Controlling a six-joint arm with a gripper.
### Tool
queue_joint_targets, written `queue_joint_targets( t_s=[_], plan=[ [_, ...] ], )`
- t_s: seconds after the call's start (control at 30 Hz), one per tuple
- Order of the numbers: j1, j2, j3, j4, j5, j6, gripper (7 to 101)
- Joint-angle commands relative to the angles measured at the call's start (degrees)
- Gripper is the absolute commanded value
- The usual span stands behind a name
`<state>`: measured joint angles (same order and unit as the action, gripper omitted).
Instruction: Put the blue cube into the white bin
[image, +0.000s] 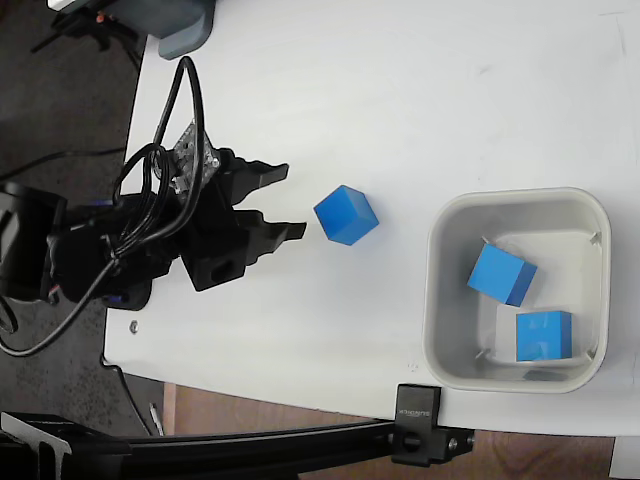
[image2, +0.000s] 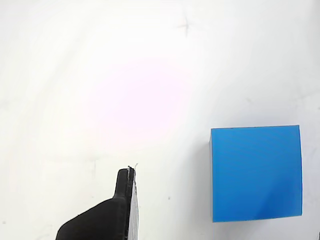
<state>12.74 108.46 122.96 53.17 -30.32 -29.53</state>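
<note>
Item: the blue cube (image: 346, 215), one unit, loose on the white table (image: 400, 90) at centre frame of the fixed view, turned corner-on; in the wrist view it fills the lower right. Nearest neighbour: the gripper (image: 295, 203), just left of the cube and apart from it, jaws spread with nothing between them; the wrist view shows only one dark finger (image2: 112, 212) at lower centre, left of the cube. Destination: the white bin (image: 520, 200), right side of the fixed view, well apart from the cube, already holding two more blue cubes (image: 501, 273) (image: 544, 334). Handling note, as judgement: the step in hand is the approach; the fingers likely need to shift and rotate so they close on two opposite flat faces, not on corners, before lifting.
</note>
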Motion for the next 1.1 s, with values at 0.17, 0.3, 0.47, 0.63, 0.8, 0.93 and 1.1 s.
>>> queue_joint_targets(
  t_s=[0.17,0.3,0.47,0.63,0.8,0.93,1.1],
  plan=[
    [-0.62,-2.72,-5.27,-1.41,0.44,-1.85,100.3],
    [-1.49,-5.45,-6.94,-1.76,1.85,-1.76,100.3],
    [-2.20,-6.94,-8.09,-2.64,2.64,-1.32,100.3],
    [-2.29,-7.56,-7.91,-4.04,3.25,-0.79,100.3],
    [-2.11,-8.61,-7.56,-5.10,2.90,-0.62,100.3],
    [-2.46,-8.61,-6.33,-6.94,3.08,0.00,100.3],
    [-2.72,-9.49,-5.71,-8.61,2.72,0.35,100.3]
  ],
)
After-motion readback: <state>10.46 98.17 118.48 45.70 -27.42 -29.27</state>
